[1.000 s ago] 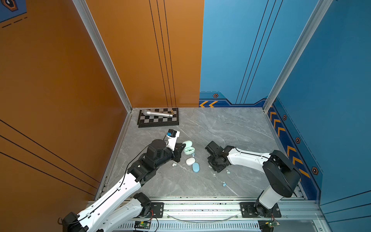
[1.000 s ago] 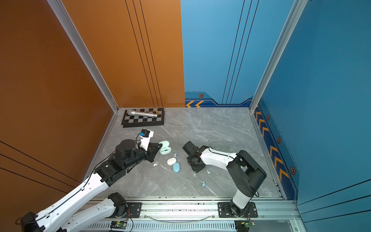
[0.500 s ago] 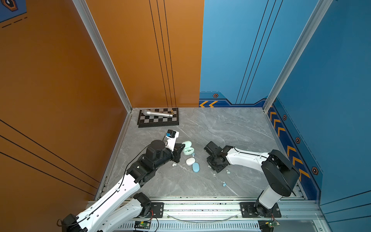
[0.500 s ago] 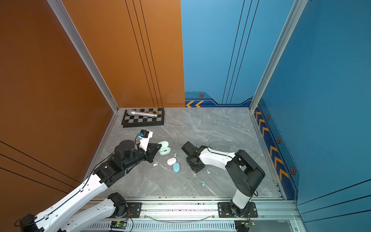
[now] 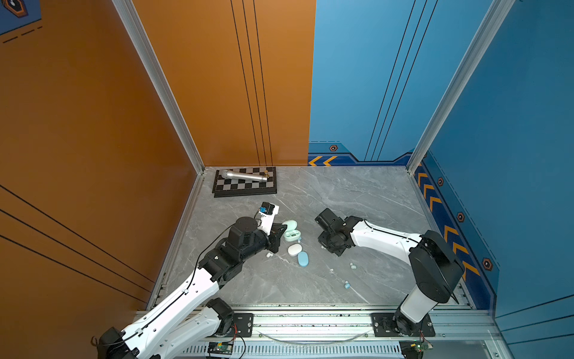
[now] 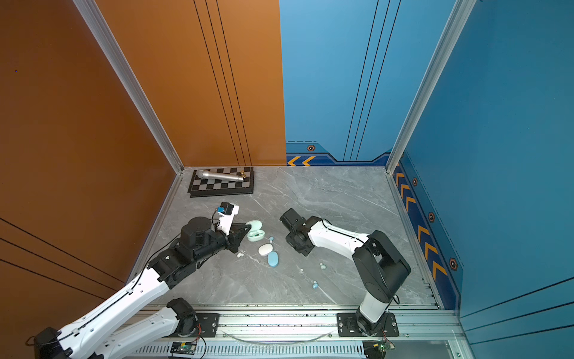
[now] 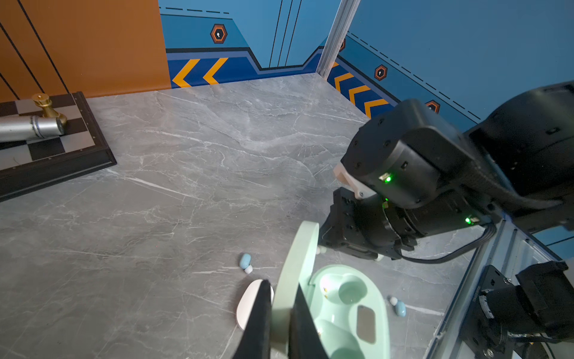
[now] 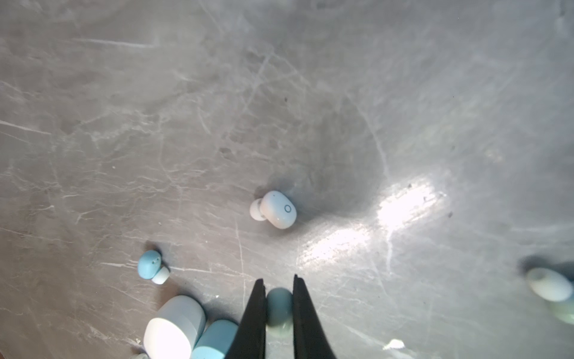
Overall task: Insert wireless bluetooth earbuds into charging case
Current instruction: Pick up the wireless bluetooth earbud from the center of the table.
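Your right gripper (image 8: 277,278) has just narrowed onto a mint green earbud (image 8: 279,306), now pinched between its jaws. Your left gripper (image 7: 281,290) grips the lid (image 7: 301,248) of the open mint charging case (image 7: 382,310), so that bud can go in next.

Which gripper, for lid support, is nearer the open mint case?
Left. The left gripper clamps the lid of the mint case; the right gripper sits apart, pinching a mint earbud.
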`<act>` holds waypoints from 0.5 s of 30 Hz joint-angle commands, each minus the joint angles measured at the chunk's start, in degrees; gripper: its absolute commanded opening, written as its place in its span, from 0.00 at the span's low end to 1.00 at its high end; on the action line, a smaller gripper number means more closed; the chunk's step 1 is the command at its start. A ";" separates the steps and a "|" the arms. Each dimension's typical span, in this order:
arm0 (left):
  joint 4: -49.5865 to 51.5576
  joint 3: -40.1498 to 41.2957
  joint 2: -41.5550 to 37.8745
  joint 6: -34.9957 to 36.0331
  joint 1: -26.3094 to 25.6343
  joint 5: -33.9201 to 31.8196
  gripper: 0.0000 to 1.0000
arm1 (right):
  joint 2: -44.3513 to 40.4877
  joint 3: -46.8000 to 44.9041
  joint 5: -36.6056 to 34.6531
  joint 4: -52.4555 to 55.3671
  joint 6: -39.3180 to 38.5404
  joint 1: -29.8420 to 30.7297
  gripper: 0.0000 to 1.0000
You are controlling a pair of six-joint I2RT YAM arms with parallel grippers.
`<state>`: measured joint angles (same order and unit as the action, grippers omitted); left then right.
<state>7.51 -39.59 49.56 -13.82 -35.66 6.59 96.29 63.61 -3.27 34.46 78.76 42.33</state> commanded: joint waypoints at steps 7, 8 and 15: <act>-11.53 2.68 5.30 10.29 -1.30 8.46 0.00 | -6.80 7.80 0.66 11.01 -24.15 -4.06 0.11; -13.07 2.93 6.20 11.93 -1.85 9.10 0.00 | -7.43 8.56 0.89 12.08 -25.74 -4.46 0.11; -19.41 0.82 13.35 17.31 -4.57 10.05 0.00 | -11.58 12.58 5.49 16.83 -35.50 -5.71 0.13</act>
<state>-7.05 -37.56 61.14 -0.23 -39.48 14.33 86.54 73.89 -0.23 45.93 50.61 36.71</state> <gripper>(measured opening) 0.102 0.134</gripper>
